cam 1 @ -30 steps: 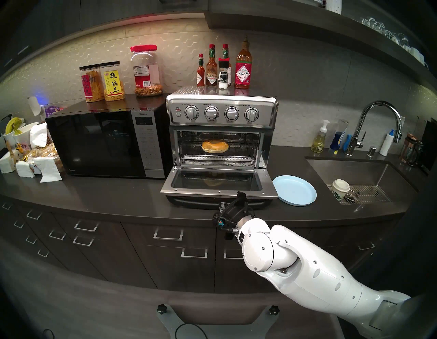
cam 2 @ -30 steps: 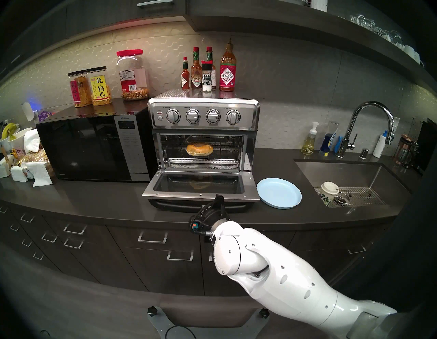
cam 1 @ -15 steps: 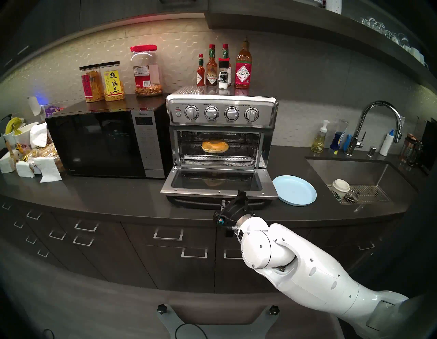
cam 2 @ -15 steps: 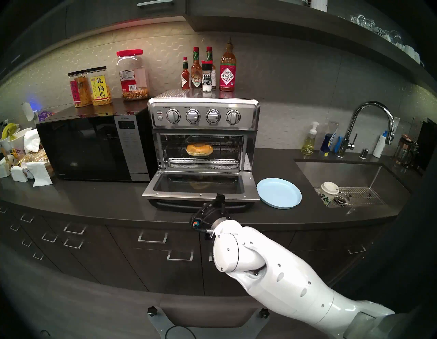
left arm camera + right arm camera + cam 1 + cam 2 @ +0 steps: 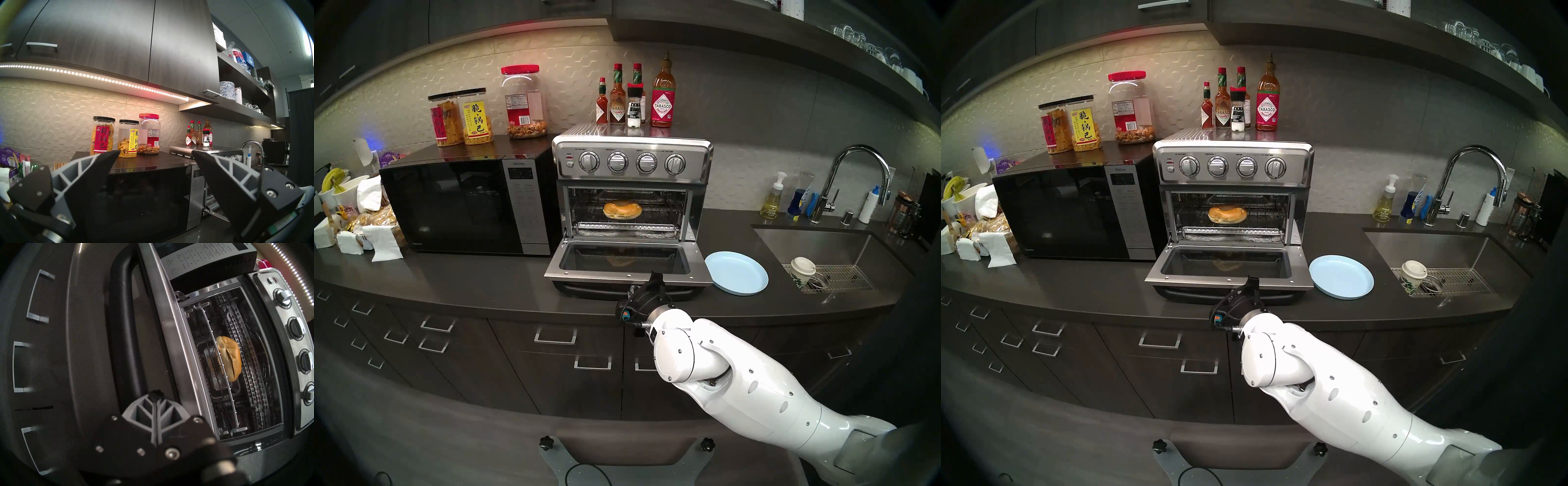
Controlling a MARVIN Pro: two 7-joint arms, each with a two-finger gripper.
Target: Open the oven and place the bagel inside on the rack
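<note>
The brushed-steel oven (image 5: 632, 159) stands on the counter with its glass door (image 5: 629, 261) dropped flat open. The golden-brown bagel (image 5: 622, 210) (image 5: 1227, 215) (image 5: 229, 360) lies on the wire rack (image 5: 626, 225) inside, free of both grippers. My right gripper (image 5: 656, 276) (image 5: 1253, 281) (image 5: 155, 394) is shut on nothing, its tips just at the door's front edge, over the black door handle (image 5: 122, 327). My left gripper (image 5: 155, 152) is open and empty, facing the black microwave (image 5: 144, 195); it does not show in the head views.
The microwave (image 5: 463, 207) stands left of the oven, with snack jars (image 5: 477, 117) on top. Sauce bottles (image 5: 663, 98) stand on the oven. A light blue plate (image 5: 736, 276) lies right of the door. Further right is the sink (image 5: 816, 244) holding a paper cup (image 5: 802, 268).
My right arm has shifted slightly to the left in front of the open door, gripper still shut. Bagel, rack and door have not moved.
</note>
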